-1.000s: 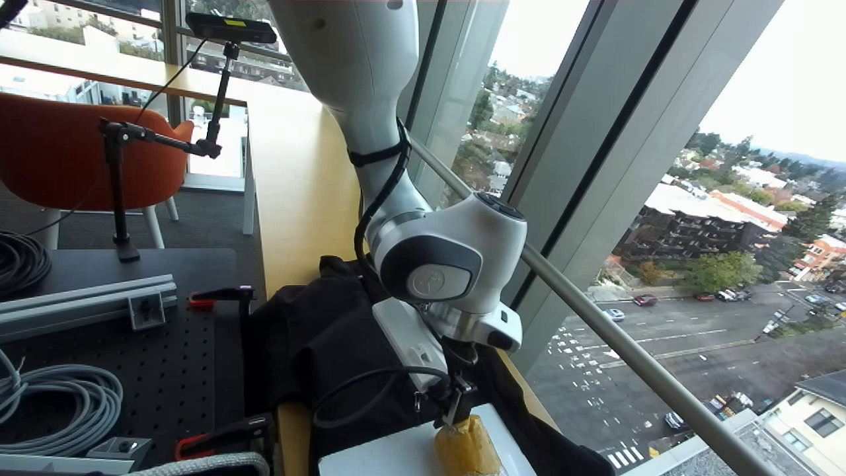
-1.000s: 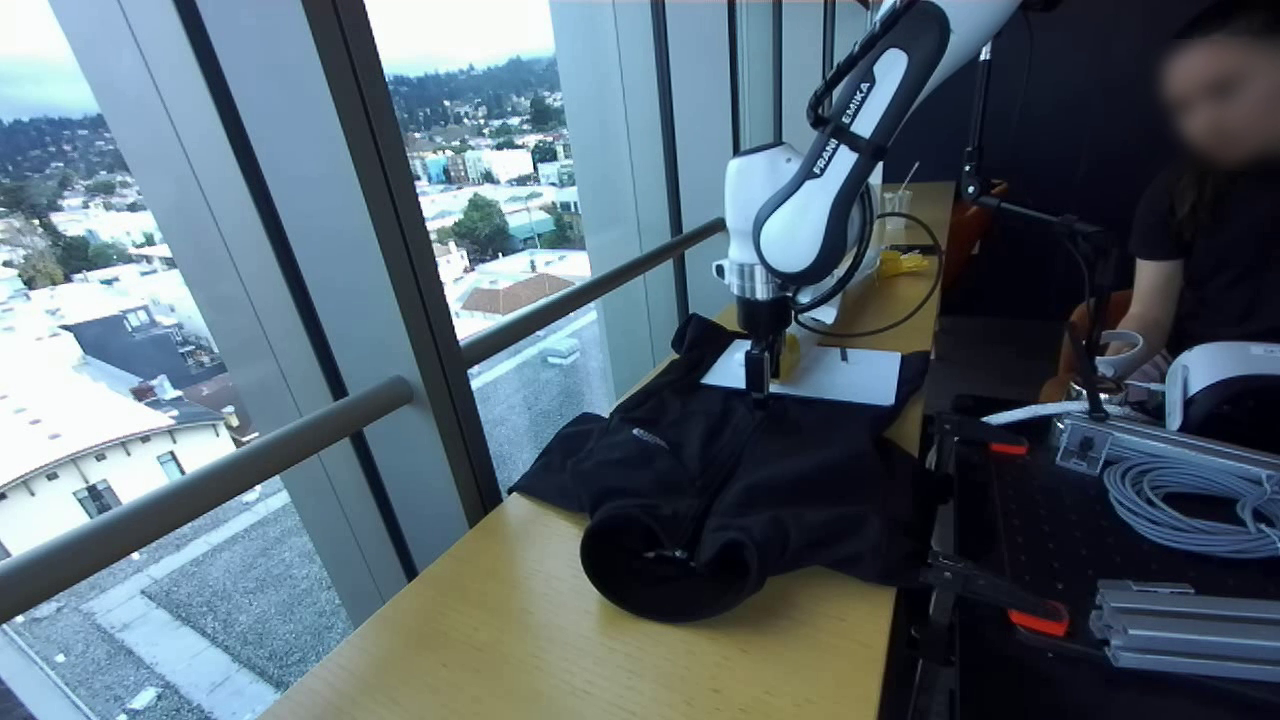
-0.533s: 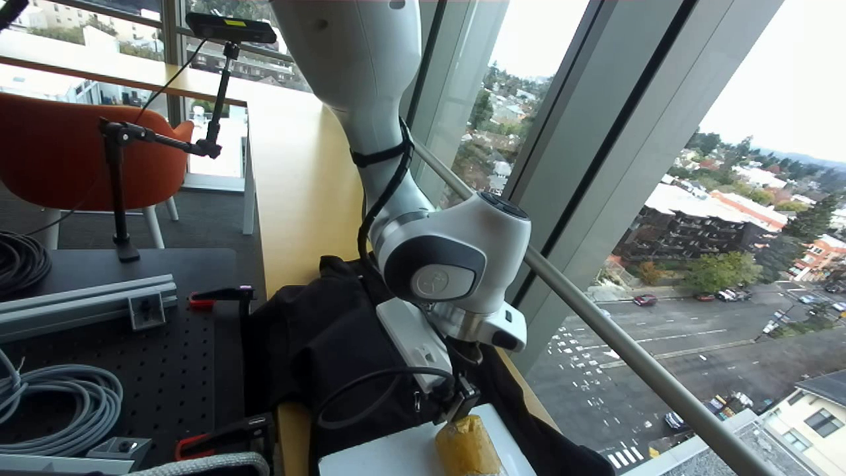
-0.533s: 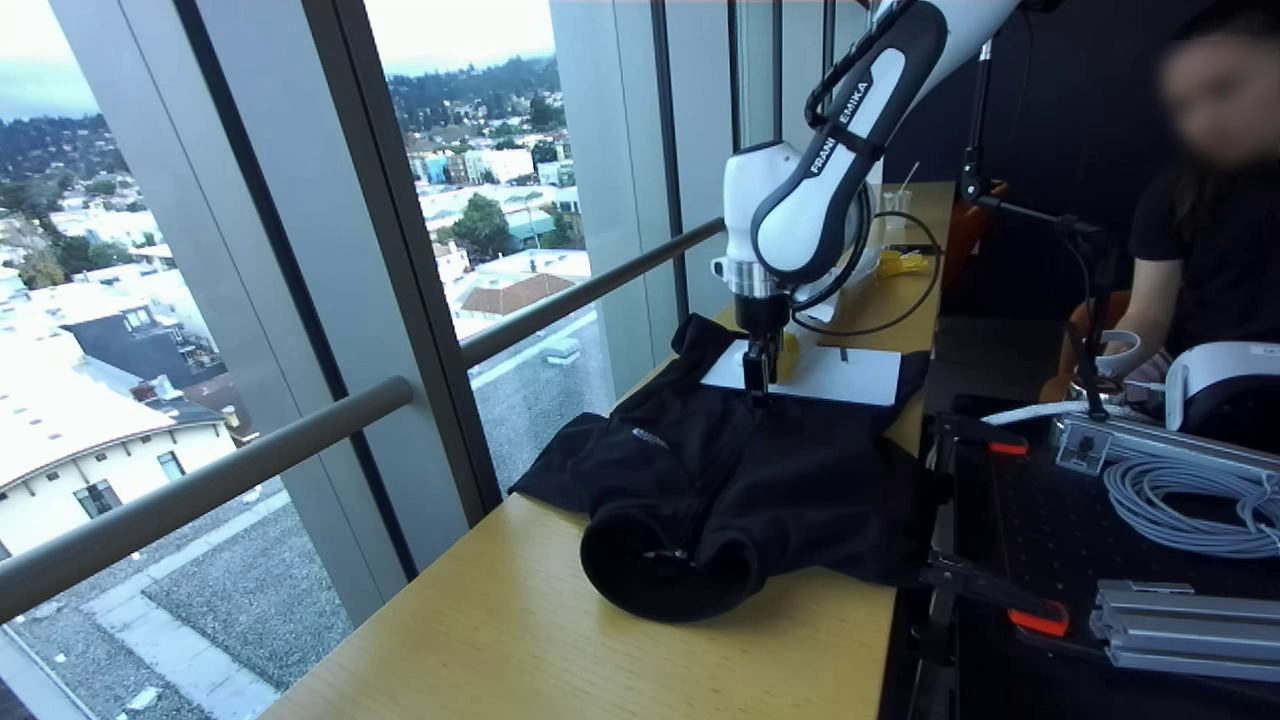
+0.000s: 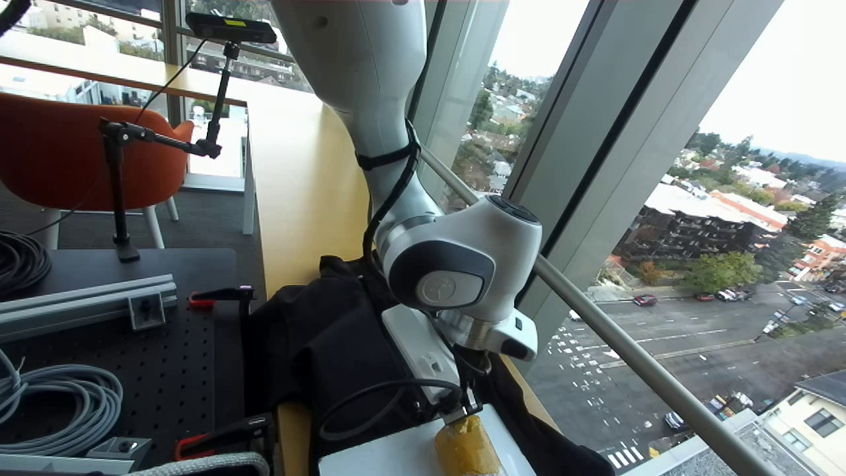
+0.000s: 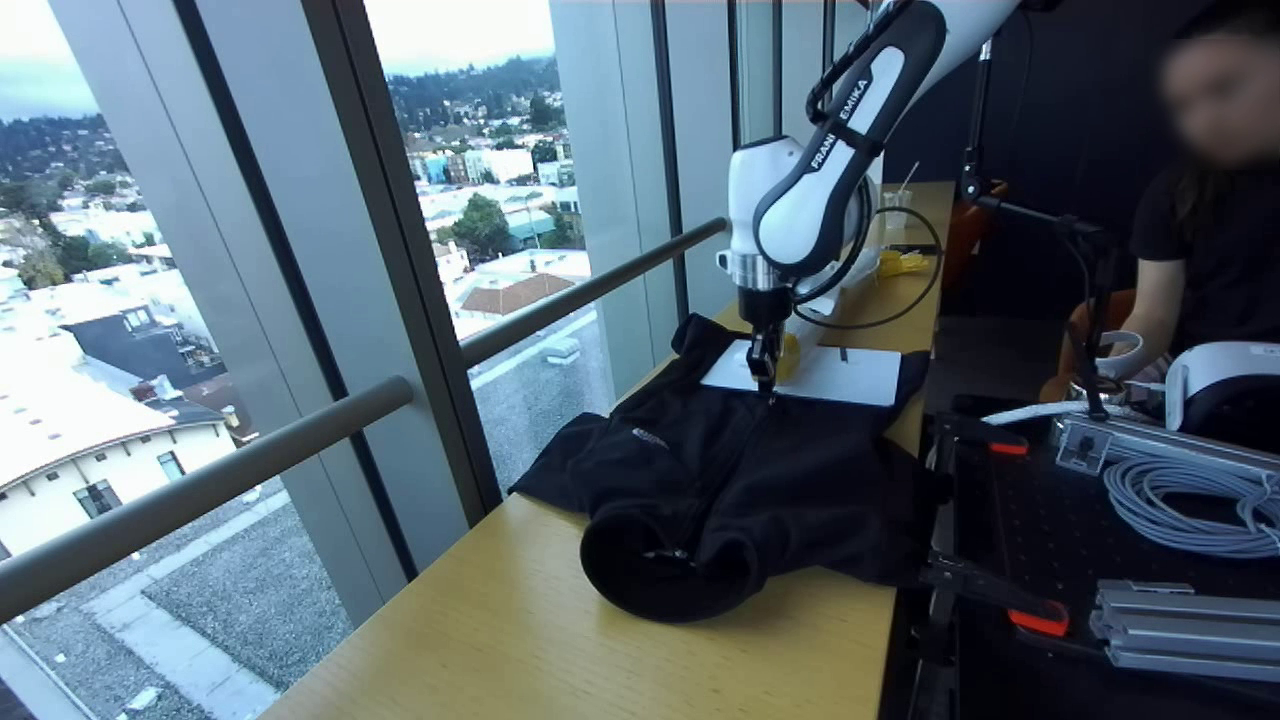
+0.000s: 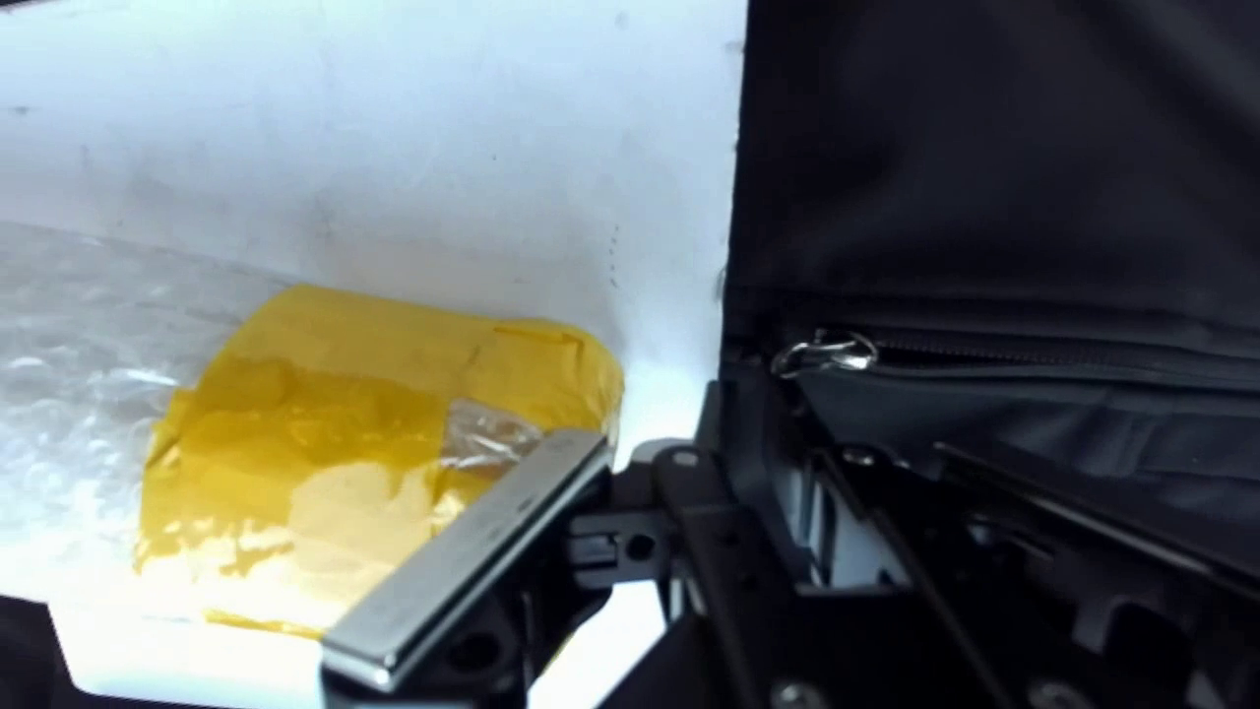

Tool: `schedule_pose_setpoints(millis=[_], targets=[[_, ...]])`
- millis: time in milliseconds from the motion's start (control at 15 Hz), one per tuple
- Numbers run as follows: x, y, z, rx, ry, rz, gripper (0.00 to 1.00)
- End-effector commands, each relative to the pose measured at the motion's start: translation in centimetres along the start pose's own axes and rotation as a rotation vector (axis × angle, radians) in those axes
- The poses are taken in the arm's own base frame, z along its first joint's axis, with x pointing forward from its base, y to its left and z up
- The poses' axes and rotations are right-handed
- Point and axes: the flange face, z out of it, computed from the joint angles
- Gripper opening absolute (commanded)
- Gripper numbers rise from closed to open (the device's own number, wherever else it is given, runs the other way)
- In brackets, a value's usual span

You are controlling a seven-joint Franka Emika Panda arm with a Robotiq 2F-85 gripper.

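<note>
Now, hand (image 6: 768,386) in a slightly different spot than before, near the zip pull (image 7: 835,353), jaws together or apart unclear.

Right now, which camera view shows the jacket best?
An exterior view: the jacket lies spread out, collar and logo showing. The wrist view shows only a patch of it, with a zipper pull. In an exterior view, the arm hides part of it.

Below the fingers (image 6: 765,368) runs a pale wooden tabletop (image 6: 600,640). Beside them, tall windows (image 5: 727,264) in grey frames (image 6: 300,170), fronted by a metal handrail (image 6: 595,290), admit overcast daylight. On the side of the fingers away from the windows stand a black perforated workbench (image 5: 175,383), an orange chair (image 5: 86,158) on dark floor (image 5: 215,218) and, farther off, a dark wall (image 6: 1090,100).
</note>
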Motion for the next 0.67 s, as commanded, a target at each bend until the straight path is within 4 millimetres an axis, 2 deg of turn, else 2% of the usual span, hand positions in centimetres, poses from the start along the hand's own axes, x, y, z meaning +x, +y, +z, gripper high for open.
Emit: schedule_pose_setpoints(millis=[0,67,133,267,333,600], targets=[[-0.3,0.3,0.5,0.016,-0.017,0.0,0.0],[-0.6,0.3,0.6,0.019,-0.019,-0.002,0.0],[-0.7,0.0,0.6,0.021,-0.019,-0.006,0.23],[-0.7,-0.6,0.7,0.023,-0.02,-0.011,0.38],[-0.2,-1.8,0.8,0.025,-0.021,-0.015,0.44],[0.6,-4.2,0.7,0.037,-0.019,-0.037,0.73]])
